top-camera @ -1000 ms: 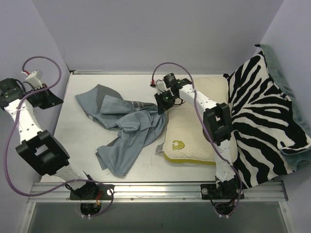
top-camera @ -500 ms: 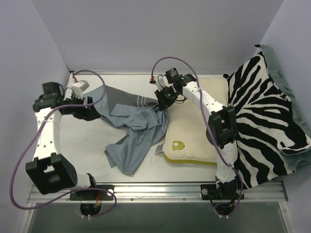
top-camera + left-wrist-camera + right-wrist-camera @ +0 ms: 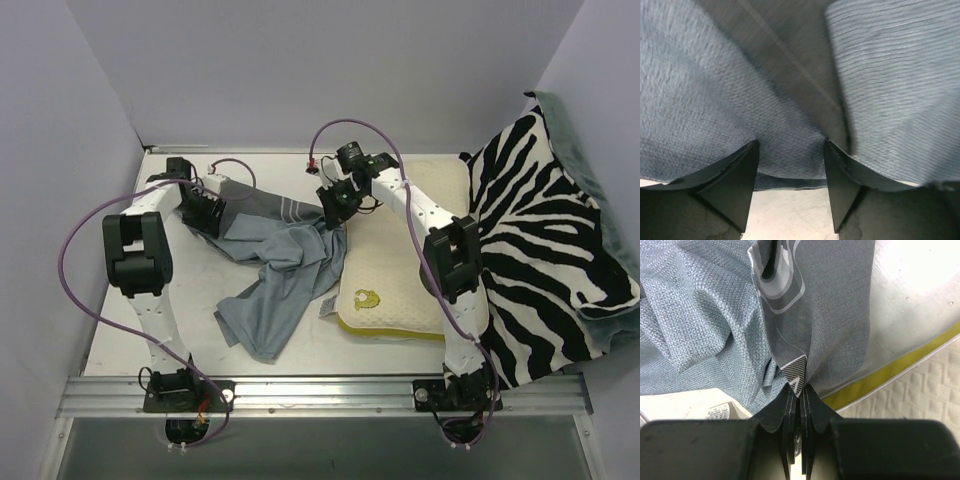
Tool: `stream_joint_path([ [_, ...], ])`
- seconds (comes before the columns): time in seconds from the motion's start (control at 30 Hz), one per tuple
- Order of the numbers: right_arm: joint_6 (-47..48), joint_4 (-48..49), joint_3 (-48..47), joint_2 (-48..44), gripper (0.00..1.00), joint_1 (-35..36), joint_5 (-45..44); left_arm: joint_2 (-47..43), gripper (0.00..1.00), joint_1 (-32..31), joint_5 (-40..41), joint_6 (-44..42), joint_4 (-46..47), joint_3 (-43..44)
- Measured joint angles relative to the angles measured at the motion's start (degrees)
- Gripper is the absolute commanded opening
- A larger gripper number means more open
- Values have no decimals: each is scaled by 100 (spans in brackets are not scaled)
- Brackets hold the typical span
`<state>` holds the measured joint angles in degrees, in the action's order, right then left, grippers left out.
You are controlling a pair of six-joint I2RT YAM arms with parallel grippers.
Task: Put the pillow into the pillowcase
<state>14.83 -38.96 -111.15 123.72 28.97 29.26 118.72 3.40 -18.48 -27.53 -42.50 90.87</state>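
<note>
Our right hand (image 3: 799, 389) pinches the pillowcase (image 3: 280, 270) beside the pillow (image 3: 395, 270) and our left hand (image 3: 791, 150) is open over its left end, so we can stretch it wide.

A black-and-white zebra-striped cloth (image 3: 545, 250) with a dark green backing (image 3: 565, 115) drapes over the right side of a pale grey table (image 3: 385, 358), rising against the lavender wall (image 3: 600, 50), a metal rail (image 3: 320, 395) along the near edge.
</note>
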Motion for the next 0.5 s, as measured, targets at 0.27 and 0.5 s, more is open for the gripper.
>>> stream_joint_path([
  [0.27,31,-63,-474,249,3,44,-105,-155,19,455,501,-557,232,-627],
  [0.5,181,-42,-758,658,8,319,-94,-2131,24,1626,669,-1209,-330,-3222],
])
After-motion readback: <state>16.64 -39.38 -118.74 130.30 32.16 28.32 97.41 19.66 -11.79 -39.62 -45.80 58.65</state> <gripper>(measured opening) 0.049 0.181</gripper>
